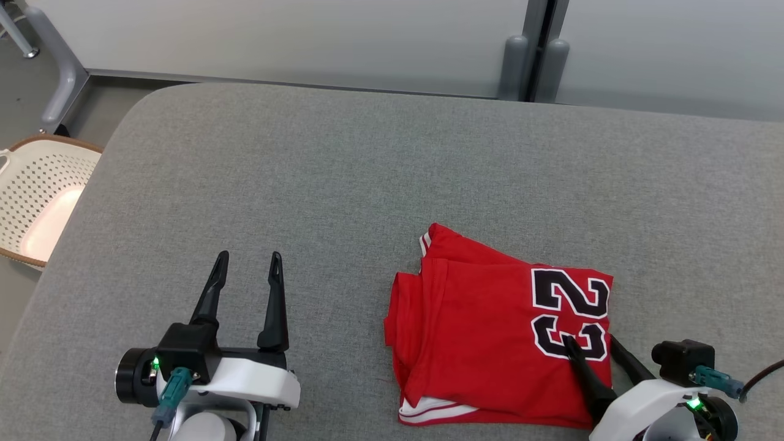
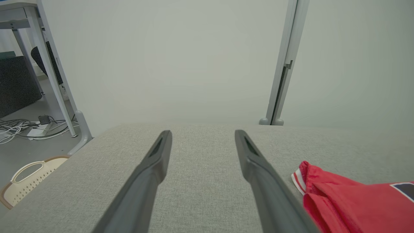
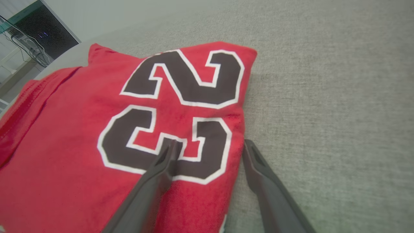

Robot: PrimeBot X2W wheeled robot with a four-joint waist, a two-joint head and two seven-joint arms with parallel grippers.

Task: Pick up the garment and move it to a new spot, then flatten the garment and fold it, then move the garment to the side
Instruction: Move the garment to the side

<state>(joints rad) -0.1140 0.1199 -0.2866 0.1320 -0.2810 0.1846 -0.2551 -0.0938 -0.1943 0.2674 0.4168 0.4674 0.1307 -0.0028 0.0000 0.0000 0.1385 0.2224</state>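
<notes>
The garment (image 1: 484, 331), a red jersey with a black and white "23", lies folded into a rough rectangle on the grey padded table (image 1: 306, 184), toward its front right. My right gripper (image 1: 589, 340) is open at the garment's right edge. One finger rests over the printed "3" and the other is on the table just beside the cloth. The right wrist view shows the same straddle of the right gripper (image 3: 211, 142) across the garment (image 3: 64, 145). My left gripper (image 1: 249, 256) stands open over bare table, well left of the garment, holding nothing. In the left wrist view the left gripper (image 2: 203, 132) points at the far edge, with the garment (image 2: 349, 204) at lower right.
A white perforated basket (image 1: 37, 196) stands on the floor past the table's left edge, and the same basket (image 2: 29, 178) shows in the left wrist view. A pale partition wall with a grey post (image 1: 533, 61) runs behind the table. A desk leg and cables (image 2: 19, 127) are on the floor at far left.
</notes>
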